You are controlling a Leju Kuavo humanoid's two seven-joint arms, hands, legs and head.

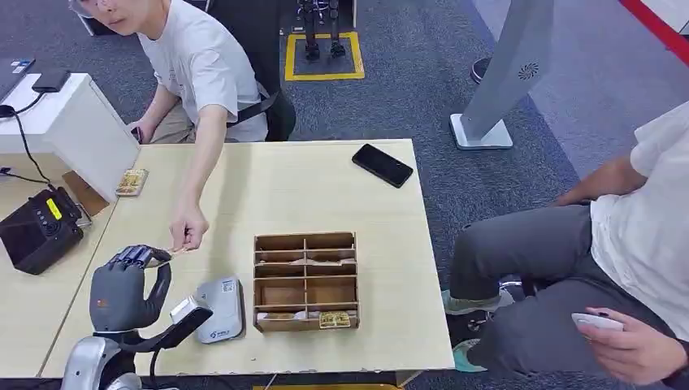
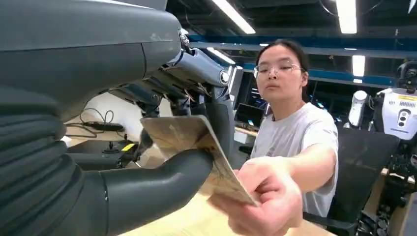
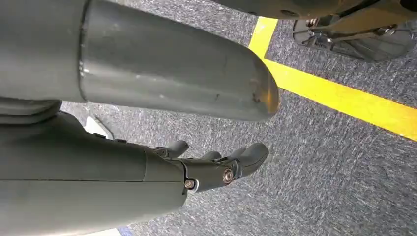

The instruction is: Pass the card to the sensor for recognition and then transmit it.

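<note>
Wooden table (image 1: 341, 183): left hand (image 1: 126, 286) and a person's hand (image 1: 188, 231) both pinch the card (image 2: 196, 147), at 10 o'clock from the sensor (image 1: 221, 309). Right hand (image 3: 216, 164) hangs, fingers apart, holding nothing.

Head view: bright, even overhead light; tabletop (image 1: 325, 187) evenly lit, pale, without glare. Soft, short shadows beside the wooden tray (image 1: 305, 281) and black phone (image 1: 382, 165). Focus adequate across frame; slight compression softness.

Left wrist view: dim interior, strip lights (image 2: 235, 15) on the ceiling blown out white. Left hand (image 2: 147, 147) close to lens, dark and soft-focused; card (image 2: 196, 147) and a person's hand (image 2: 265, 206) slightly blurred. Background darker, moderately sharp.

Right wrist view: even light on carpet floor (image 3: 344, 172); carpet texture sharp. Right hand (image 3: 216, 167) in shade; near thumb blurred, faint sheen along its upper side.
</note>
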